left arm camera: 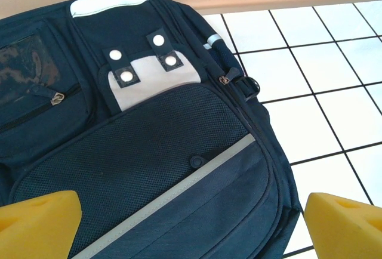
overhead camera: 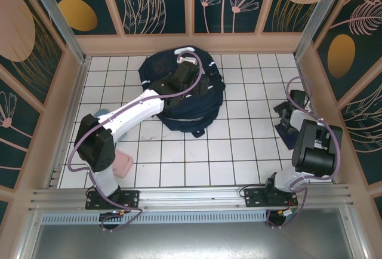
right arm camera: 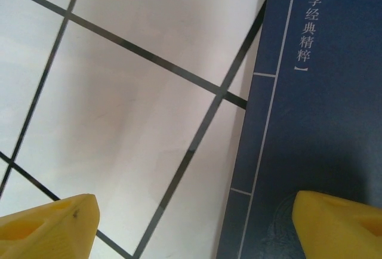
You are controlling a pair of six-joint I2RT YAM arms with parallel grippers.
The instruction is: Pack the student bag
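The student bag [overhead camera: 182, 111], a navy-blue backpack, lies at the back middle of the tiled table. In the left wrist view its mesh front pocket, grey patch with snaps and pale diagonal stripe [left arm camera: 179, 169] face up. My left gripper [overhead camera: 190, 67] hovers over the bag, and it stands open [left arm camera: 191, 229] with nothing between its yellow fingertips [left arm camera: 39, 223]. My right gripper [overhead camera: 285, 117] is at the right side over a small dark-blue book [overhead camera: 286, 135]. This gripper [right arm camera: 191, 226] is open too: one fingertip [right arm camera: 340, 223] is above the book's cover [right arm camera: 316, 122], the other above bare tile.
A pink object [overhead camera: 123, 165] lies beside the left arm's base, and a pale blue one [overhead camera: 101, 114] peeks out behind that arm's elbow. Patterned walls with wooden frames enclose the table on three sides; the book sits close to the right wall.
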